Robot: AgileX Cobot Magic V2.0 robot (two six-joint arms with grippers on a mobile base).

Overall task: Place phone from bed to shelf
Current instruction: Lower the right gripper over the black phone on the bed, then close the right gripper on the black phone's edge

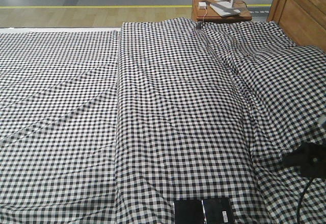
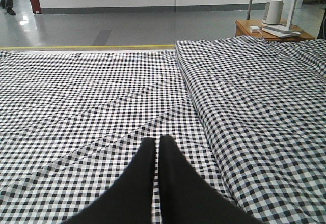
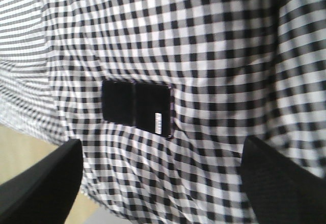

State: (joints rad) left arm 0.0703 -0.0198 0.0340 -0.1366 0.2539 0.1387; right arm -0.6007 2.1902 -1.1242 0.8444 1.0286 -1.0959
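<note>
I'm seeing the phone, a thin glossy black slab creased down its centre with a small white sticker. It's lying flat on the bed, on rumpled black-and-white gingham near the edge. The right gripper is hovering off to the right of it, matte black fingers spread wide. The left gripper is hanging over the cloth, fingers pressed together.

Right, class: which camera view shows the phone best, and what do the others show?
The right wrist view: the whole phone shows, with its crease and white sticker. The front view catches it at the bottom edge, partly cut off. The left wrist view shows no phone.
</note>
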